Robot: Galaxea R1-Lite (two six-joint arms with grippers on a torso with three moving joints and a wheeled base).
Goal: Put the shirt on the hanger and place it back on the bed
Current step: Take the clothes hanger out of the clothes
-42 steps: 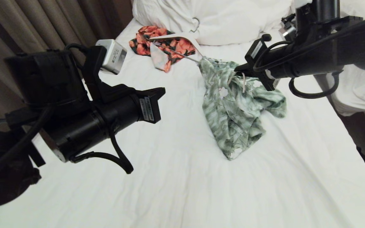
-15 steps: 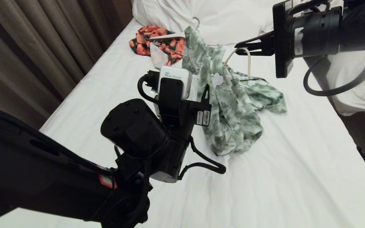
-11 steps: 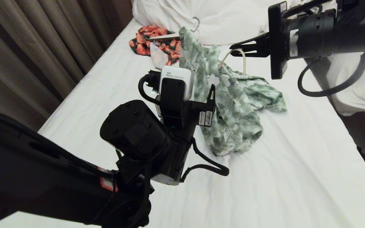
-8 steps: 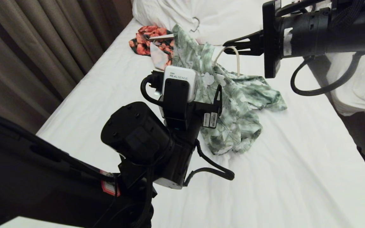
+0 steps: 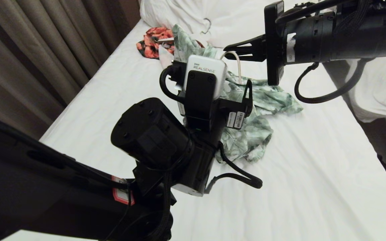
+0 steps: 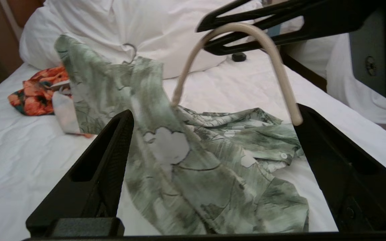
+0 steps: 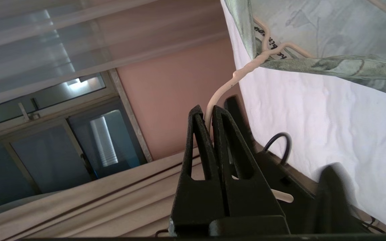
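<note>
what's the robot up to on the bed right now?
It is hanging a shirt. The right gripper is shut on the hook of the cream hanger, holding it up over the bed. The green floral shirt is draped partly on the hanger, the rest crumpled on the sheet. The left gripper is open just in front of the shirt, holding nothing. An orange-red garment lies by the pillows.

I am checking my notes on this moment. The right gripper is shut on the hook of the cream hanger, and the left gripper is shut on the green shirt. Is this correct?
One part is wrong: the left gripper is open, holding nothing; the shirt merely hangs in front of it, as the left wrist view shows. The right gripper is indeed shut on the hook of the hanger.
</note>
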